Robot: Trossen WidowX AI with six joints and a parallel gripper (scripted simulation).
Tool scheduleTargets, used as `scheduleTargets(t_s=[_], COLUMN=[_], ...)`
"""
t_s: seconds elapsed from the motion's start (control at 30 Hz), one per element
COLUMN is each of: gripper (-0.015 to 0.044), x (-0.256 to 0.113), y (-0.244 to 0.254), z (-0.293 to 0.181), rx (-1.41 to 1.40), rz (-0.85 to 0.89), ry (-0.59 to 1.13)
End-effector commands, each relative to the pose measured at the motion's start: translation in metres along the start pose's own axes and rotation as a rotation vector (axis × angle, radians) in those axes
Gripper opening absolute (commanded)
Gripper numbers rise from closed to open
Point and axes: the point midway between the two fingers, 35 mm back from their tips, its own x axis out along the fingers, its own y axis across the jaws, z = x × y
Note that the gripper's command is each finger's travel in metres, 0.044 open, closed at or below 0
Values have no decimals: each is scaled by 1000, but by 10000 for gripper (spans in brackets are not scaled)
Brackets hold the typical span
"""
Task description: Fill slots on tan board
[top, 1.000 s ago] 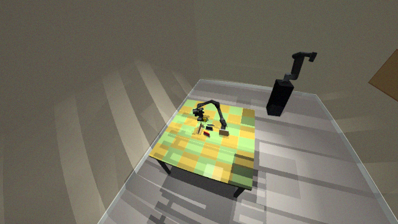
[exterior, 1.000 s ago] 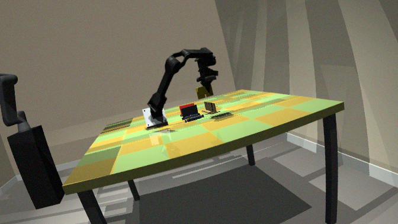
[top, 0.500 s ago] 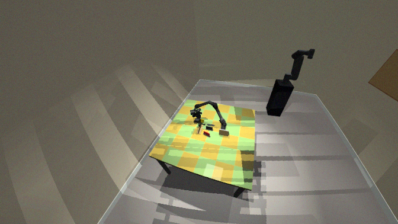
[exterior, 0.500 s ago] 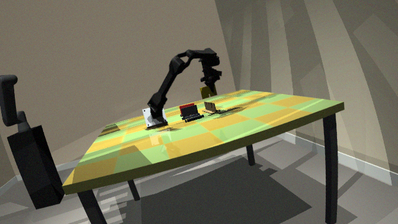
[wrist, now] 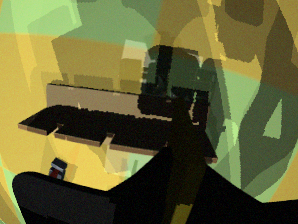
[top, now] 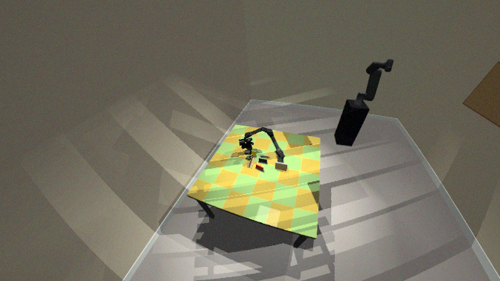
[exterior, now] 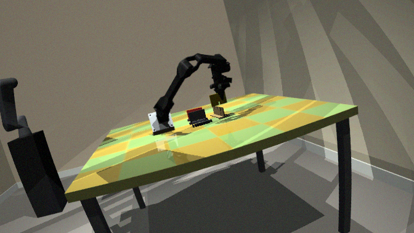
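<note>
Yellow was the board [top: 254, 152] [exterior: 214, 100] [wrist: 182, 213] in hand, pinched firmly in the gripper [top: 248, 151] [exterior: 221, 97] [wrist: 173, 155] and hanging near the tan board [top: 251, 162] [exterior: 219, 111] [wrist: 100, 127], which stood inward from the left edge of the worktop [top: 238, 198] [exterior: 185, 170], on the far-left corner's side as I saw it from above. Open slots showed along the tan board's top edge, and the wrist view put the yellow one towards its right end, seen nearly edge-on. From where I stood I could not tell whether its notch sat over a slot, nor see the notch itself. The red board [top: 259, 167] [exterior: 193, 110] [wrist: 54, 173] and the black board [top: 263, 160] [exterior: 198, 116] waited upright, further from the left edge, so this looked like the first of the fillings. Done well, I judged, the step wanted the yellow board squared crosswise and plumb while it was high, its notch centred on one slot, and only then a slow, straight push from above. A slight twist could have landed it on solid rim, tipped the tan board or skewed the grip; resistance near the top would have been a reason to lift and realign, not press harder. The grip was best kept until the two locked fully.
</note>
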Motion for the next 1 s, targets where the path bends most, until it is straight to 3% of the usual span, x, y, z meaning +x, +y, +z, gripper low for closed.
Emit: scheduleTargets(t_s=[0.0,0.97], gripper=[0,0], x=[0,15], y=[-1,-1], z=[0,0], rx=[-1,-1], rz=[-3,-4], ry=[-8,-8])
